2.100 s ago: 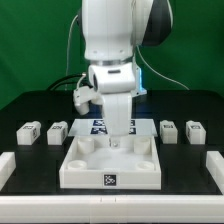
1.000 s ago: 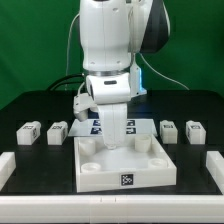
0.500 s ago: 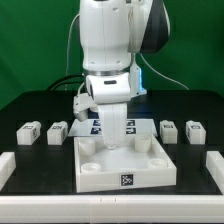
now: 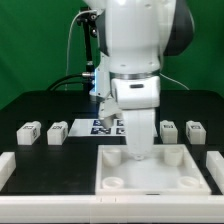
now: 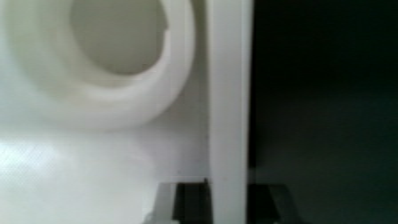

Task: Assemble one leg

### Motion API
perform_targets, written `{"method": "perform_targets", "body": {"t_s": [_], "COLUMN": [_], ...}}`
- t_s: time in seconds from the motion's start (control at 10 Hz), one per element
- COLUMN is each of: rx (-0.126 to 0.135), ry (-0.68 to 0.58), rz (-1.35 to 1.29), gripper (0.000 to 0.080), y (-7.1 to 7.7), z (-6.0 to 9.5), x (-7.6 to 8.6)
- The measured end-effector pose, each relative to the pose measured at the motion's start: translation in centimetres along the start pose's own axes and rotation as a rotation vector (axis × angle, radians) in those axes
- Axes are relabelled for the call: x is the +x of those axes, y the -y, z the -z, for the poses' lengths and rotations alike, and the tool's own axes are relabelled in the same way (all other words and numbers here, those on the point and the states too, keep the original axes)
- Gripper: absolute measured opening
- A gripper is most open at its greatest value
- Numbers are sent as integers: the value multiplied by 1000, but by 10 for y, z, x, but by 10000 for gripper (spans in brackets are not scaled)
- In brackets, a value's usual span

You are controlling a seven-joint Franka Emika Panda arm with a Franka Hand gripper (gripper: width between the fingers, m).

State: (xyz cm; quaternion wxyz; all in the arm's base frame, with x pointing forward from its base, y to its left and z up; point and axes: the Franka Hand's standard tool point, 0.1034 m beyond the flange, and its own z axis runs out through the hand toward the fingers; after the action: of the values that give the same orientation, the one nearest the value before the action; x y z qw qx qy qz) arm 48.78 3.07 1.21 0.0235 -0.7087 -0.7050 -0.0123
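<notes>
Four legs (image 4: 58, 131), small tagged white blocks, stand in a row on the black table (image 4: 30, 105): two at the exterior view's left, two at its right, none held. Nearer lies the square white tray part (image 4: 150, 180). The gripper (image 4: 138, 152) reaches down into it, fingers clamped on the tray's far wall.

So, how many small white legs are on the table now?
4, in a row behind the tray: far-left leg, inner-left leg, inner-right leg, far-right leg, sides as in the exterior view. The arm could hide more behind it.
</notes>
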Motion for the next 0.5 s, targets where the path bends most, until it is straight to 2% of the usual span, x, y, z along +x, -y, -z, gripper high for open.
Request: {"method": "perform_targets", "body": {"t_s": [0.1,0.3,0.4,0.5], "rx": [17,27,19,-9], "ry": [1,2,10,13], "rz": [-13,-19,-10,19], "gripper": [60,60,60,60], "y": [-2,-2,-3,-3], "z": [0,-7,-7,-7], "x": [12,27,27,27]}}
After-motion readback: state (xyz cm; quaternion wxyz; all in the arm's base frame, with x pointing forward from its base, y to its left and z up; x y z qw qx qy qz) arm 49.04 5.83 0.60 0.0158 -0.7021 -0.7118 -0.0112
